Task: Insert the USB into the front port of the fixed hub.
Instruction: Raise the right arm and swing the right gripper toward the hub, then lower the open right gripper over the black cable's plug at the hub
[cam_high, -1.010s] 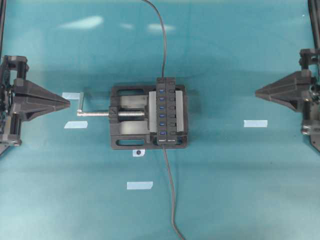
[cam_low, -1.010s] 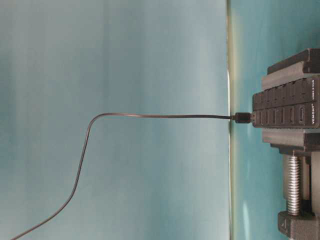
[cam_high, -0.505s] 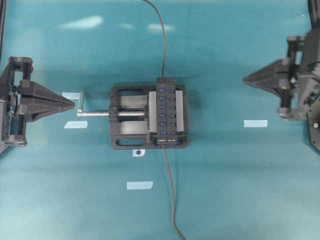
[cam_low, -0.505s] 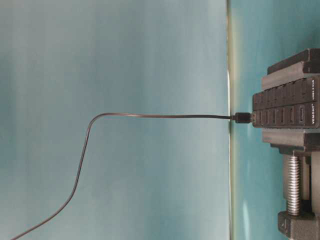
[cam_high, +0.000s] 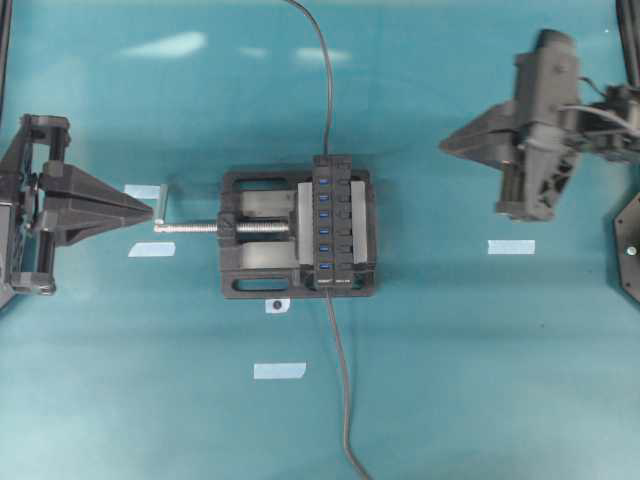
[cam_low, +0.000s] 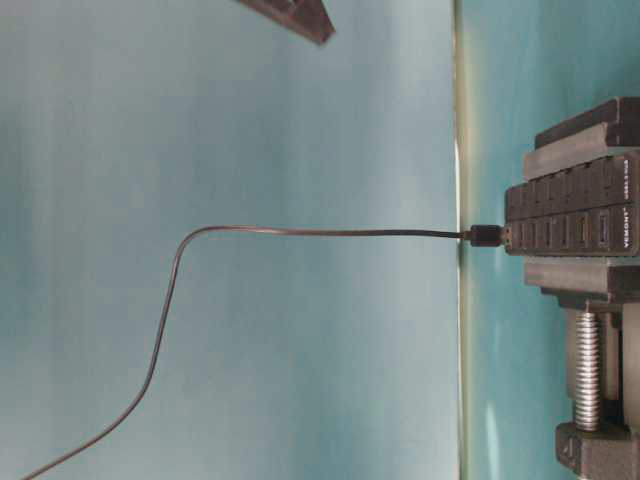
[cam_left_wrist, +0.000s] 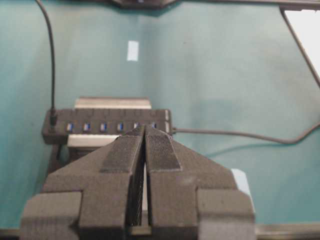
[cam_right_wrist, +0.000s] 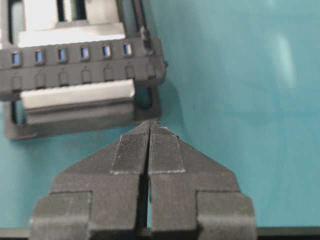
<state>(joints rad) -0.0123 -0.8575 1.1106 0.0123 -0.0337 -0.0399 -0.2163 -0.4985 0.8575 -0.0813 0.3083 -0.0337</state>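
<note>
A teal table (cam_high: 480, 380) fills the overhead view. At its centre sits a black bench vise (cam_high: 252, 280) with a silver screw handle (cam_high: 190, 227) sticking out toward the left side. Clamped between the vise jaws is the fixed hub (cam_high: 333, 221), a long narrow black strip with a row of blue ports and black buttons beside them, running from top to bottom of the vise in the overhead view. At the left edge of the table the left arm holds the left gripper (cam_high: 150, 209) level, its two ribbed fingers pressed together with nothing between them, its tip well above the end of the screw handle. At upper right, the right gripper (cam_high: 445, 148) hangs above the table well apart from the vise, its fingers likewise pressed together on nothing, pointing toward the hub. A thin dark-grey cable (cam_high: 327, 70) comes in from the top edge and meets the far end of the hub; a second cable (cam_high: 343, 390) leaves the near end and runs off the bottom edge. In the table-level view, the USB (cam_low: 487, 236), a small dark plug, sits seated against the end of the hub with its cable arching away. It appears fully inserted, though the angle leaves that a little uncertain. Several pale tape strips (cam_high: 511, 246) lie flat on the table around the vise.
</note>
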